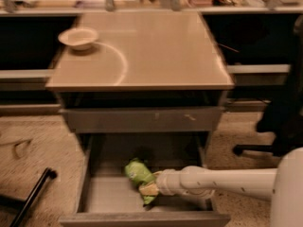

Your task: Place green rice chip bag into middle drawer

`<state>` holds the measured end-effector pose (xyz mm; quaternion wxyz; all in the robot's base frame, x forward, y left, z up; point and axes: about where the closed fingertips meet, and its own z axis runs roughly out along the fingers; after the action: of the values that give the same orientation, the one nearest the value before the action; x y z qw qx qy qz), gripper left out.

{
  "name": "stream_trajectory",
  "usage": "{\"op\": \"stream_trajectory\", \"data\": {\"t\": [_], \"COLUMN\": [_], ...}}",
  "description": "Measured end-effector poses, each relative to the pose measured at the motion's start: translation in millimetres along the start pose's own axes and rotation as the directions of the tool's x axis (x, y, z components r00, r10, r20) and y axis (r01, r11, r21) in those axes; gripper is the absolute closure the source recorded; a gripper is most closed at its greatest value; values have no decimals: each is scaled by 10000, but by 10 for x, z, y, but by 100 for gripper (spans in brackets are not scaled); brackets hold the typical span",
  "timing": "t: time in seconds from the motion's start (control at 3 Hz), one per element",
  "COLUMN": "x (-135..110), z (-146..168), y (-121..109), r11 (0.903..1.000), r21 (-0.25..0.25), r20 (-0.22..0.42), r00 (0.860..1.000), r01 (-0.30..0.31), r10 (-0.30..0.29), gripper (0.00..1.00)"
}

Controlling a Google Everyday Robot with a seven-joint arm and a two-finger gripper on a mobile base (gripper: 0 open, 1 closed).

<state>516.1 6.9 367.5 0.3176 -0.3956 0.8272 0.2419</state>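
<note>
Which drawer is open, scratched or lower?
The lower one, the middle drawer: pulled out, with the green rice chip bag and gripper inside. The scratched drawer front is shut.

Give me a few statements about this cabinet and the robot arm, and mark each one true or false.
1. The crumpled bright-green snack bag lies inside the open grey metal drawer. True.
2. The white bowl sits in that drawer too. False: it stands on the beige cabinet top, near its back left corner.
3. The gripper is down in the drawer, right at the bag. True.
4. The grey drawer front with pale scratches is pulled out. False: it is pushed in.
</note>
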Motion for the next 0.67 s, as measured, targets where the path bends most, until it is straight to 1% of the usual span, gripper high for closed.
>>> {"op": "stream_trajectory", "data": {"t": [0.33, 0.67], "x": [-1, -1], "z": [0, 0], "y": [0, 0], "r11": [10000, 10000], "r21": [0, -1], "r20": [1, 1], "r00": [10000, 10000], "r01": [3, 3], "r10": [-3, -3], "gripper": [81, 58]}}
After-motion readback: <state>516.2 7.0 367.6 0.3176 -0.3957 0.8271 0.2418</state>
